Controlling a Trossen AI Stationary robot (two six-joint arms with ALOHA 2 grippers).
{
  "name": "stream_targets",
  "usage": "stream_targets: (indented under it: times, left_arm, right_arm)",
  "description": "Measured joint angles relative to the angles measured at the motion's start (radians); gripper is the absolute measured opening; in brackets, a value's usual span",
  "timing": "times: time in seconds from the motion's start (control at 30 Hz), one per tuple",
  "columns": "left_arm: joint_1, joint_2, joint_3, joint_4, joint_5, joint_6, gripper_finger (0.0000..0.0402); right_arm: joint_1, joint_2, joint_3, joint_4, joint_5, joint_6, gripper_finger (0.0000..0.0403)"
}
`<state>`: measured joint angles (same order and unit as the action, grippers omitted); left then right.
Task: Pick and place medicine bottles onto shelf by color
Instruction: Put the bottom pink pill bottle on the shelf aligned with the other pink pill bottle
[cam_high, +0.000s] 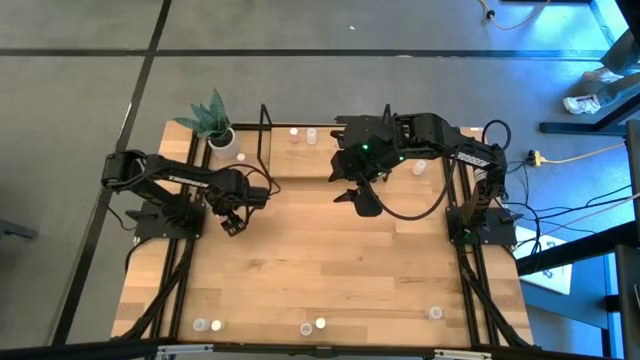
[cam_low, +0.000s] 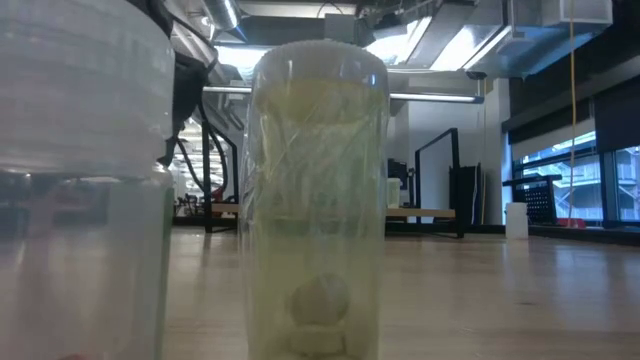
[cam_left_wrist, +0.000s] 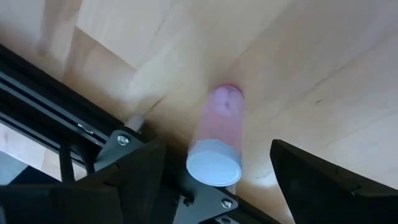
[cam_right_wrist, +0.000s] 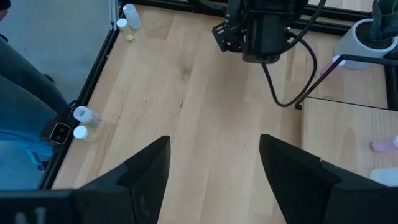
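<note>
Across most of the high view: a light-wood bench (cam_high: 330, 260) inside a black frame. Over it, two dark arms, the left one folded low at the left edge, the right one reaching in from the middle of the right edge.

On the far side of the bench: the shelf (cam_high: 300, 160), a pale board edged with thin black rods. Just beside its left end: a white plant pot (cam_high: 220, 137) with green leaves.

In front of the shelf's right end, above bare wood: the right tool (cam_high: 362, 200), released, fingers (cam_right_wrist: 146, 171) spread wide and grasping nothing. Near the bench's left edge, close to the frame rail: the left tool (cam_high: 232, 222), likewise released, dark fingers (cam_left_wrist: 143, 168) apart on either side of one bottle and not touching it.

Smallest, the medicine bottles. Between the left tool's fingers: a pink-tinted bottle (cam_left_wrist: 217, 134) with a white cap, on the wood right beside the black rail; upright or lying, cannot tell. On the far part of the shelf: two bottles (cam_high: 303, 132) side by side. Next to the plant pot: one more (cam_high: 240, 156). Right of the shelf, under the right arm: another (cam_high: 418, 168). Along the near edge of the bench: five, scattered (cam_high: 313, 326). Right up against the low camera: a yellow-green bottle (cam_low: 315, 200) with pale tablets inside, and a clear one (cam_low: 80, 180) beside it.
</note>
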<state>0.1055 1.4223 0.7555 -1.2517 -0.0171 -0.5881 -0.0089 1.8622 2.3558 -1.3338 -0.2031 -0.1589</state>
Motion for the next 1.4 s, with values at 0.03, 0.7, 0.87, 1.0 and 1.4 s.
stream_targets:
  times: [0.03,0.7,0.87,1.0,1.4]
  left_arm:
    - [0.0,0.0,0.0,0.0,0.001,0.003,0.0283]
    - [0.001,0.0,0.0,0.004,0.0,0.02,0.0159]
    - [0.001,0.0,0.0,0.004,0.0,0.023,0.0125]
    - [0.001,0.0,0.0,0.004,0.0,0.024,0.0104]
    - [-0.037,-0.025,0.069,-0.085,0.008,0.047,0.0096]
  right_arm:
    - [0.0,0.0,0.0,0.0,0.0,0.0,0.0249]
    - [0.0,0.0,0.0,0.009,0.0,0.0,0.0249]
    - [0.0,0.0,0.0,0.009,0.0,0.0,0.0249]
    - [0.0,0.0,0.0,0.009,0.0,0.0,0.0249]
    - [0.0,0.0,0.0,0.012,0.0,0.0,0.0249]
